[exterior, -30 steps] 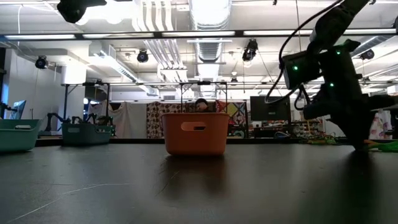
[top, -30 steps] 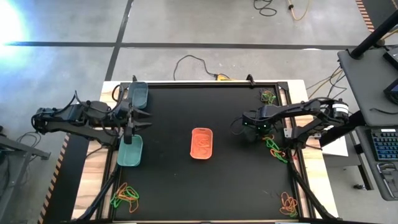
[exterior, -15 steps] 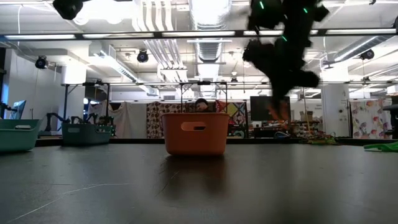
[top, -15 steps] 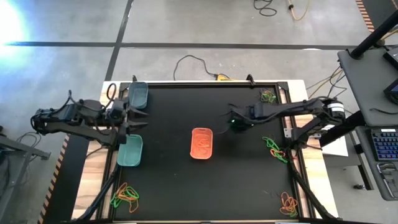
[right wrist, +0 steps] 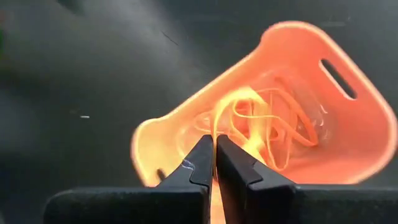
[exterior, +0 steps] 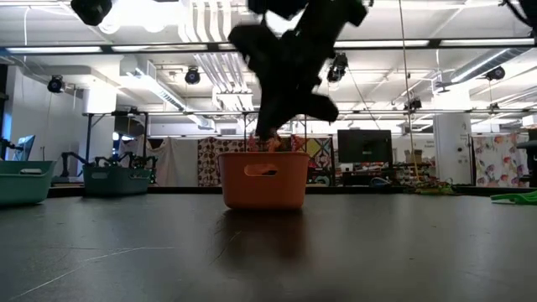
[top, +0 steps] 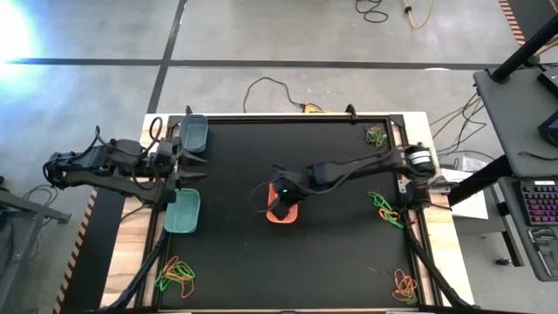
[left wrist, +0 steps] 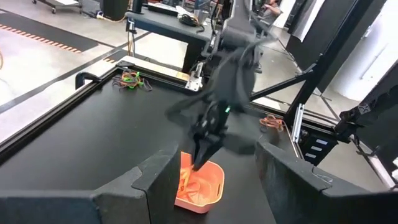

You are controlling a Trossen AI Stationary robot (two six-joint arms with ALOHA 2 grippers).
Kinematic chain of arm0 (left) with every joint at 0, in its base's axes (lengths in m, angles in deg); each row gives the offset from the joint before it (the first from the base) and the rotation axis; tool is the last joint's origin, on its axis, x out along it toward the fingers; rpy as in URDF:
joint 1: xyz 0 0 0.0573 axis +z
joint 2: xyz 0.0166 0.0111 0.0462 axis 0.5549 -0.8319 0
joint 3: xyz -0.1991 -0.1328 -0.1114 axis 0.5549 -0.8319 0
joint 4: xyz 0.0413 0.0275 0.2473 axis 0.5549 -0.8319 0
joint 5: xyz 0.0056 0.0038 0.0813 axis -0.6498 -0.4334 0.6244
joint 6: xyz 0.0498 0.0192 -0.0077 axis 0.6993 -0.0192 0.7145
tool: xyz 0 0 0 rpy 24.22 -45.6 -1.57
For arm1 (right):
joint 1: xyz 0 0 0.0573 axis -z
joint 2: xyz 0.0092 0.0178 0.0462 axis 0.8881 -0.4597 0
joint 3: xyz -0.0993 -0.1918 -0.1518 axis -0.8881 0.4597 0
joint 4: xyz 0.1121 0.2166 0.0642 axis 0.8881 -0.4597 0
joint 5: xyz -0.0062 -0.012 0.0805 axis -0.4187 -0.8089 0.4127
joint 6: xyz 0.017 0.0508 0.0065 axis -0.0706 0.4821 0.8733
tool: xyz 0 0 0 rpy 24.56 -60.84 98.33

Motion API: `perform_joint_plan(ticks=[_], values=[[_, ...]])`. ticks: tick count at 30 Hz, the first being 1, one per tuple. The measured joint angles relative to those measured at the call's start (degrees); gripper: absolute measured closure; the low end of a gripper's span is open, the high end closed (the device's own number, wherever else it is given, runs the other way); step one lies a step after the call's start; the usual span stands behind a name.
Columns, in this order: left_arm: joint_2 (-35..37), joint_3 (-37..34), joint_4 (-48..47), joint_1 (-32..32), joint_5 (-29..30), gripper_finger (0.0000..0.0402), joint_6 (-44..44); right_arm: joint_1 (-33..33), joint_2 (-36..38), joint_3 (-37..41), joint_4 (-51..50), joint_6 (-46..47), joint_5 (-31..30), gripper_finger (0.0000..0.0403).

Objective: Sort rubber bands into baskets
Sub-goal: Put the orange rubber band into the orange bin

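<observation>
My right gripper point(top: 279, 201) hangs over the orange basket point(top: 285, 212), fingers pointing down, shut on an orange rubber band point(right wrist: 231, 107). Several orange bands point(right wrist: 283, 127) lie in that basket. The right gripper also shows in the low view point(exterior: 267, 139) and in the left wrist view point(left wrist: 198, 163). My left gripper point(top: 180, 167) is open and empty at the table's left, between the dark grey-teal basket point(top: 193, 133) and the light teal basket point(top: 182, 212). My right gripper pinches the orange band at a thin stretch of the loop point(right wrist: 216, 133) between its two fingertips. The fingers come from above, pointing down. The band hangs below them over the inside of the orange basket; whether it touches the bands lying there I cannot tell.
Loose mixed rubber bands lie in piles at the far right corner point(top: 377, 134), the right edge point(top: 386, 209), the near right corner point(top: 403, 284) and the near left corner point(top: 176, 274). A raised black frame point(top: 288, 118) runs round the table.
My right gripper has risen from the band pile at the table's right edge and gone toward the table's left, carrying the orange band, until it stands over the orange basket. My left gripper has drawn back a little toward the left edge.
</observation>
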Motion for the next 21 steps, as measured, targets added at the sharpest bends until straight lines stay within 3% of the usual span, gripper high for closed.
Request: perform_joint_plan(ticks=[6, 10, 21], values=[[0.0, 0.0, 0.1, -0.1, -2.4, 0.0209, -0.8, 1.0, -7.0, -5.7, -9.3, -0.3, -6.4, 0.0394], [-0.1, 0.0, 0.2, -0.1, -2.6, 0.0209, -0.9, 1.1, -7.9, -7.3, -9.8, -0.7, -6.4, 0.0384], [-1.8, 0.0, 4.8, -0.6, -2.9, 0.0209, -1.4, 2.4, -4.7, -7.8, -13.9, -3.0, -5.3, 0.0251]])
